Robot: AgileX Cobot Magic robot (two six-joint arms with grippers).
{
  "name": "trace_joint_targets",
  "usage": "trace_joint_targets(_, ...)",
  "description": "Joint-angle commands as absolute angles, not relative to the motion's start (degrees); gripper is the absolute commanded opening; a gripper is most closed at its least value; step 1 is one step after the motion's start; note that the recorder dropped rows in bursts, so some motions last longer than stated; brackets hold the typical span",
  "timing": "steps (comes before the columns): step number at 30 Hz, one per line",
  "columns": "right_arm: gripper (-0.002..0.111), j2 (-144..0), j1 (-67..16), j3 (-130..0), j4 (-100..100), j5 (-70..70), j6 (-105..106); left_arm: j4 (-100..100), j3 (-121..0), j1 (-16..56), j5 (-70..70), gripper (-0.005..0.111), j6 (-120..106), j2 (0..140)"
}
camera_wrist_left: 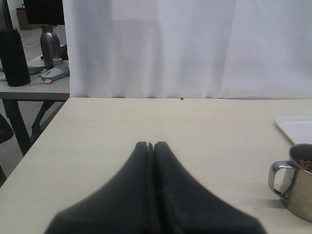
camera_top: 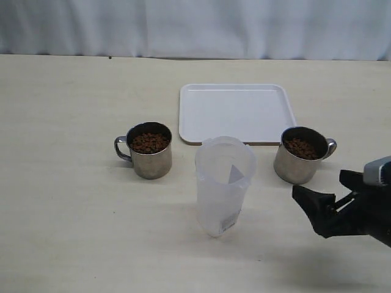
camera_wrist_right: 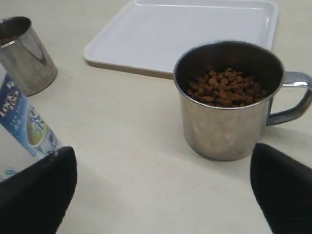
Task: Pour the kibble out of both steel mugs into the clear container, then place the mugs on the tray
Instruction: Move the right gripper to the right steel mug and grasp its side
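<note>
Two steel mugs hold kibble (camera_top: pixel 148 142): the left mug (camera_top: pixel 146 152) has its handle pointing left, the right mug (camera_top: pixel 300 157) its handle pointing right. The clear container (camera_top: pixel 223 183) stands upright between them, nearer the front, and looks empty. Behind it lies the white tray (camera_top: pixel 235 113), bare. My right gripper (camera_top: pixel 321 186) hovers open just in front of the right mug (camera_wrist_right: pixel 229 122), its fingers (camera_wrist_right: pixel 39 190) wide apart and holding nothing. My left gripper (camera_wrist_left: pixel 150 145) is shut and empty, left of the left mug (camera_wrist_left: pixel 297 180), and out of the exterior view.
The pale table (camera_top: pixel 73 201) ends at a white curtain (camera_top: pixel 195 27) along the back. In the left wrist view, a side desk (camera_wrist_left: pixel 34 85) with a bottle and a mouse stands beyond the table's left edge.
</note>
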State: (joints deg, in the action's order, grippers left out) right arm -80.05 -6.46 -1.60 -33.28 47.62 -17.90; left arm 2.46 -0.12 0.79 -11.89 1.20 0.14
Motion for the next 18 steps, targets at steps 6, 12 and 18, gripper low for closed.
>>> trace_joint_targets(6, 0.08, -90.4, -6.2, -9.3, -32.4, 44.5, -16.5, 2.5, 0.0, 0.7, -11.3, 0.0, 1.3, 0.0)
trace_joint_targets(12, 0.08, -94.9, -6.2, -12.7, -32.4, 44.7, -14.0, 2.5, 0.0, 0.7, -11.3, 0.0, 1.3, 0.0)
trace_joint_targets(18, 0.08, -100.9, -6.2, -17.2, -32.4, 44.5, -10.0, 2.5, 0.0, 0.7, -11.3, 0.0, 1.3, 0.0)
